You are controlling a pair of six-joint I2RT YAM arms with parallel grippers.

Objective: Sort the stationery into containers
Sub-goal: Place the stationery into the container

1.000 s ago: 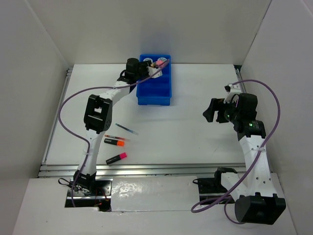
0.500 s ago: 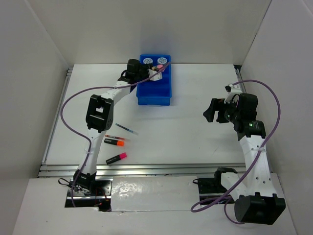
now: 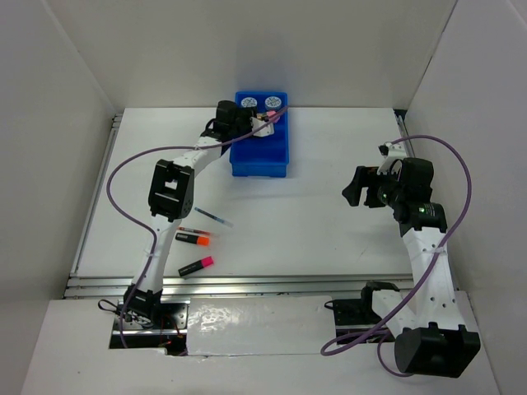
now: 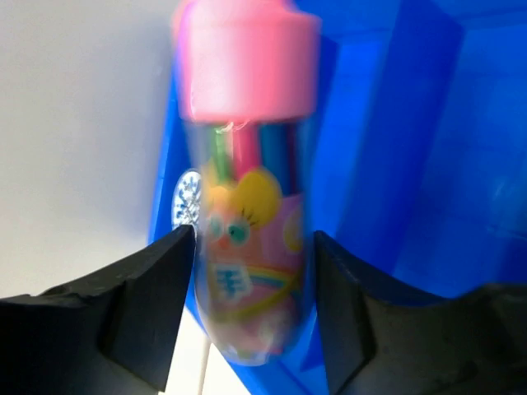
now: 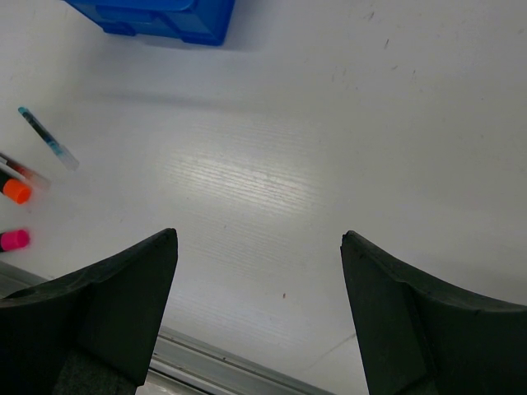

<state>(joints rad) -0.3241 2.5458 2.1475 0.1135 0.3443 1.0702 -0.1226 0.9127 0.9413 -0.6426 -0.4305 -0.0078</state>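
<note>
Releasing the pink cylinder (image 4: 247,164) above the blue tray (image 3: 262,160)

Left claw (image 4: 249,247) – opening around the cylinder's clear body, pink cap pointing away from the wrist, at the tray's far end. Two patterned rolls (image 3: 247,102) (image 3: 269,103) lie in the farthest compartment. Right claw (image 5: 259,247) – spread wide above the desk (image 3: 329,214), well apart from the tray. The orange highlighter (image 3: 191,239), pink highlighter (image 3: 197,265), blue pen (image 3: 212,217) and red pen (image 3: 193,230) lie on the desk's left side

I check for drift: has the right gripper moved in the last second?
No. The right gripper keeps the same gap from the blue tray.
</note>
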